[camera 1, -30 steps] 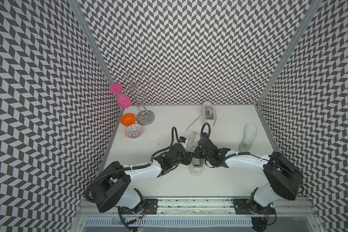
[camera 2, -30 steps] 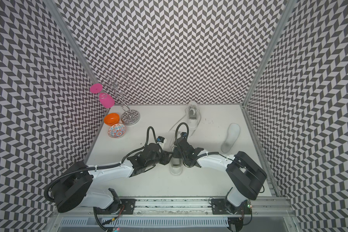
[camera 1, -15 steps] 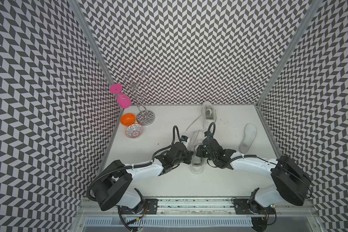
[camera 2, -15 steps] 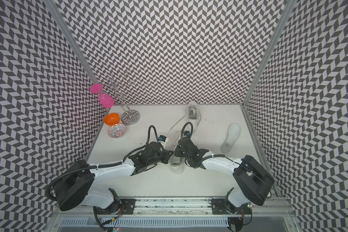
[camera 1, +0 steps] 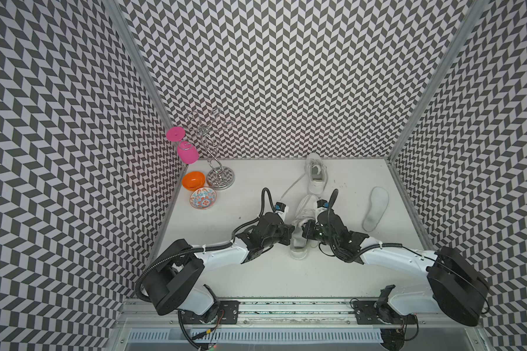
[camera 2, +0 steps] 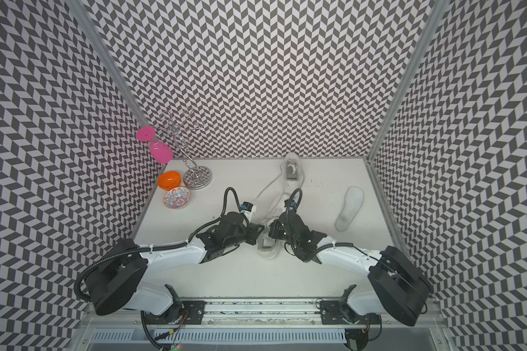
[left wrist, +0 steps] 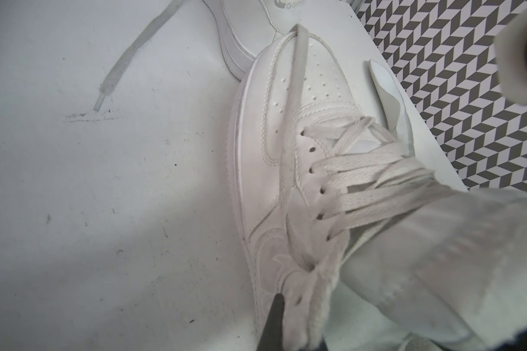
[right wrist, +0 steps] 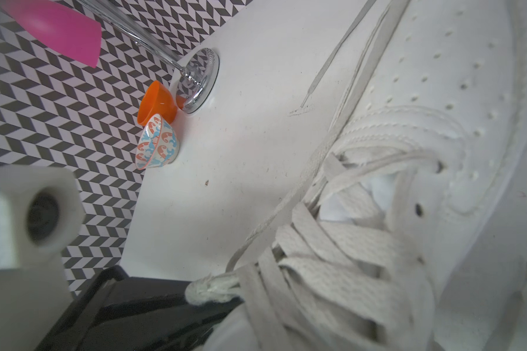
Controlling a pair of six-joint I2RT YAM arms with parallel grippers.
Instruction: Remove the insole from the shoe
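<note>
white tabletop [camera 1: 286, 281], shoe [camera 1: 306, 209] between closed left pincer [camera 1: 291, 235] and right pincer [camera 1: 305, 234]

No text, label or number is legible anywhere.

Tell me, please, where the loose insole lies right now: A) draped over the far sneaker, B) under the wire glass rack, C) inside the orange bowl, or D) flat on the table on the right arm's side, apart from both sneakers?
D: in a top view the insole lies flat on the table, with bare surface between it and both the near sneaker and the far sneaker.
</note>
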